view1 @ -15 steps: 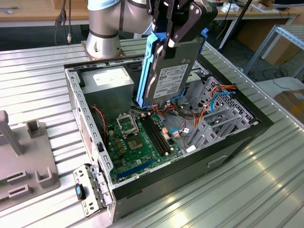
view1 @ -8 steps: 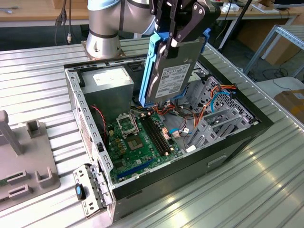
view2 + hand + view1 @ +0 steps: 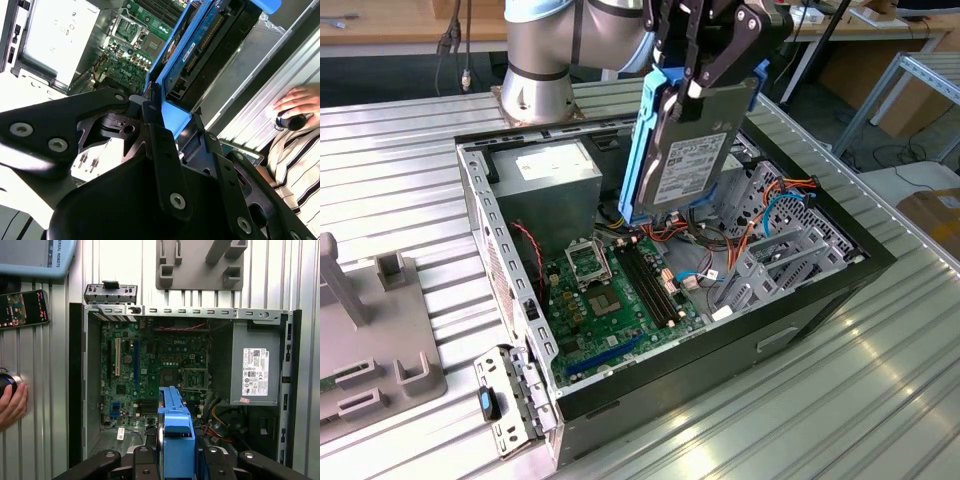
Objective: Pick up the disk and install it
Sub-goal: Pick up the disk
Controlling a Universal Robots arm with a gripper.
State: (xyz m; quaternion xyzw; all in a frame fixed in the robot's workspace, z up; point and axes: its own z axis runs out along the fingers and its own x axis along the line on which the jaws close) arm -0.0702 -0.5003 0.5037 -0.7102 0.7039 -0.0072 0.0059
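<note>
- My gripper (image 3: 698,85): jaws pinch the disk (image 3: 688,165) by its upper end.
- Disk hangs tilted below my jaws, over the open computer case (image 3: 483,215), above the motherboard (image 3: 620,290).

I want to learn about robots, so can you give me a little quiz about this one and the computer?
1. True or false: the end effector grips the disk over the open computer case.
2. The disk's side rails are: A red, B blue, C yellow.
3. Fill in: the circuit board inside the case is ____.
Key: 1 true; 2 B; 3 green.
</note>
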